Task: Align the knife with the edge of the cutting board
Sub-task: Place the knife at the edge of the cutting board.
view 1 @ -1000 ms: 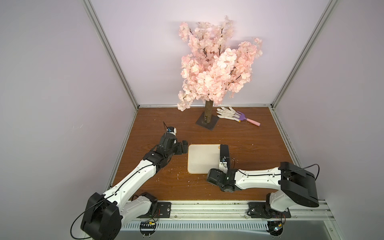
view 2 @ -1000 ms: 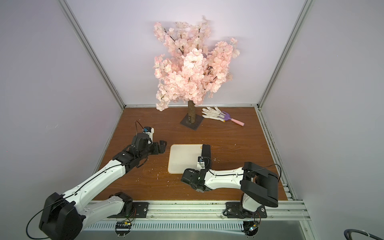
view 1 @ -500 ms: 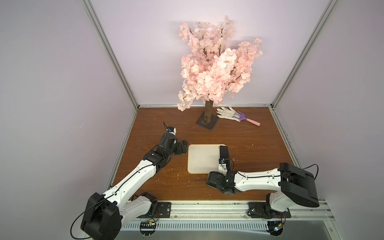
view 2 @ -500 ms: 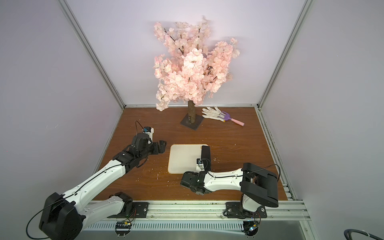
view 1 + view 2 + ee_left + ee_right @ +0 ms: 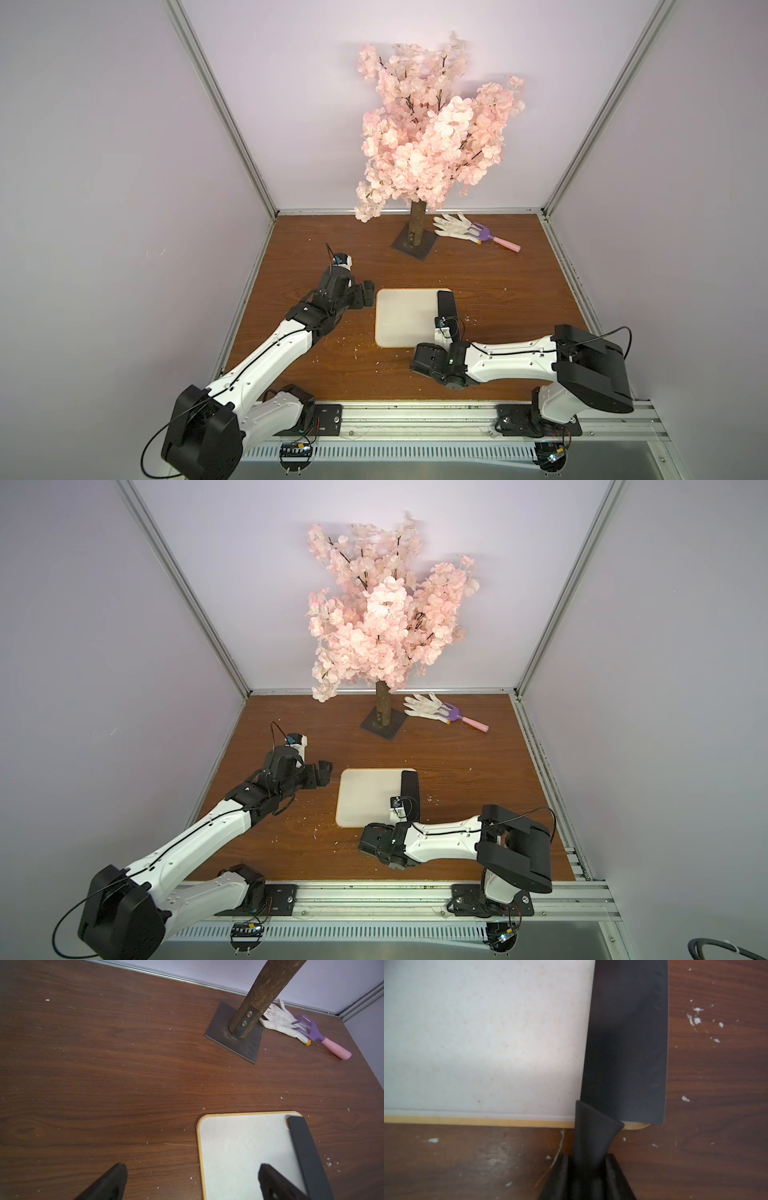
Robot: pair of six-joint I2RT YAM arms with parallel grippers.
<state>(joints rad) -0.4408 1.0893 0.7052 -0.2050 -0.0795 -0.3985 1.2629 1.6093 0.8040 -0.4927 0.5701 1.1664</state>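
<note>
Right gripper point(image 5: 588, 1167) is clamped on the handle of the knife point(image 5: 625, 1043). The blade lies flat along the cutting board point(image 5: 477, 1043)'s right edge, long axis nearly parallel, slightly overhanging. Left gripper point(image 5: 368, 294), jaws apart, waits beside the opposite edge, farther away.

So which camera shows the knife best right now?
The right wrist view: the knife fills it, blade lying along the cutting board edge, overhanging slightly, handle in the shut right gripper. In both top views the knife is small, its handle hidden by the arm. The left wrist view catches only the blade.
</note>
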